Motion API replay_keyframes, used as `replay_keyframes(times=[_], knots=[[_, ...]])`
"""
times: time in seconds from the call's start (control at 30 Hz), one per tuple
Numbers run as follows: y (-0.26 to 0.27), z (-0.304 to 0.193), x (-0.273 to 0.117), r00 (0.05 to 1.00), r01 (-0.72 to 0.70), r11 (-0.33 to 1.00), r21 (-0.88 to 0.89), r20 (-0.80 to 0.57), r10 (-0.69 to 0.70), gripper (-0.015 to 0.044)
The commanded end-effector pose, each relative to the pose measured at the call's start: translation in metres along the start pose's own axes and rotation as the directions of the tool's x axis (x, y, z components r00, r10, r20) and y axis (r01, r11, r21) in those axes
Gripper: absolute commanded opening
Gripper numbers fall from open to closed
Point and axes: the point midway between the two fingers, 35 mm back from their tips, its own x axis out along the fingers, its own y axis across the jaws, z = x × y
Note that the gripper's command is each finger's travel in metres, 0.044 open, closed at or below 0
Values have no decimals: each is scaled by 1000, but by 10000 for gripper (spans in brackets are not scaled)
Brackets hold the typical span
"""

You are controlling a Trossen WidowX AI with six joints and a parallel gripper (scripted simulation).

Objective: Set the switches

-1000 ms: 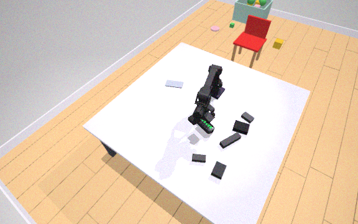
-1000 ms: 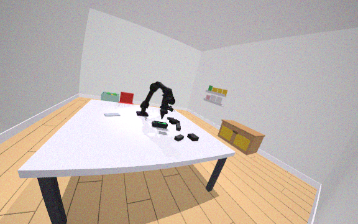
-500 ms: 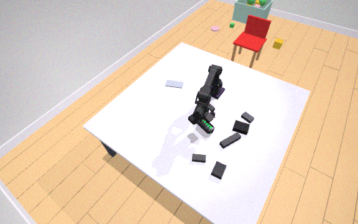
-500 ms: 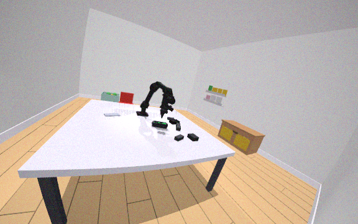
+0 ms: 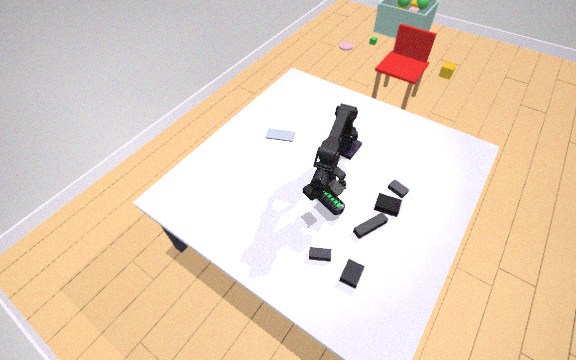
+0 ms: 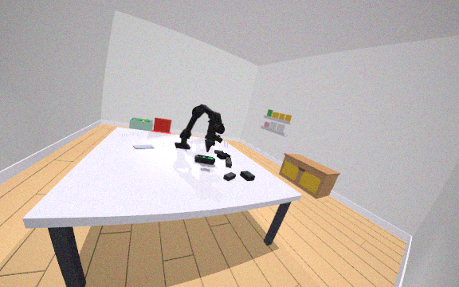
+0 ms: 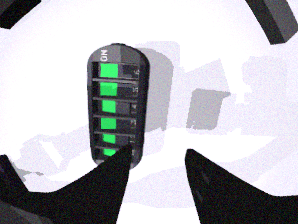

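The dark grey controller unit (image 5: 340, 207) (image 6: 205, 160) (image 7: 144, 105) lies on the bench (image 5: 228, 180) (image 6: 114, 191) with its switches facing up. In the wrist view all six rockers show green on the side marked ON, numbers on the other side; which end of each is pressed down is hard to tell. The label on the underside is hidden. My gripper (image 6: 208, 150) (image 7: 158, 152) is partly open, with nothing between its fingers. In the wrist view its left fingertip overlaps the unit's lower end, by switch 1; the right one is beside the unit. Whether it touches is unclear.
Dark modules (image 5: 388, 204) (image 5: 370, 225) (image 5: 398, 188) stand to the right of the unit in the top view, and two more (image 5: 320, 254) (image 5: 352, 273) lie nearer the front. A pale flat plate (image 5: 280, 135) (image 6: 143, 147) lies left of the arm base.
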Motion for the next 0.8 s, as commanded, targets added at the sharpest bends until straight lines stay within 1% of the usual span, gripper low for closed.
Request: replay_keyframes(times=[0.0, 0.23, 0.3, 0.4, 0.6, 0.77], knots=[[0, 0, 0, 1000, 1, 1000, 0, 0, -1, 263], [0, 0, 0, 1000, 1, 1000, 0, 0, -1, 440], [0, 0, 0, 1000, 1, 1000, 0, 0, -1, 440], [-4, -9, 10, 999, -52, 999, -1, -9, 52, 361], [-14, -47, 47, 964, -267, 964, 4, -9, 267, 204], [-15, -51, 51, 957, -290, 957, 5, -5, 290, 72]])
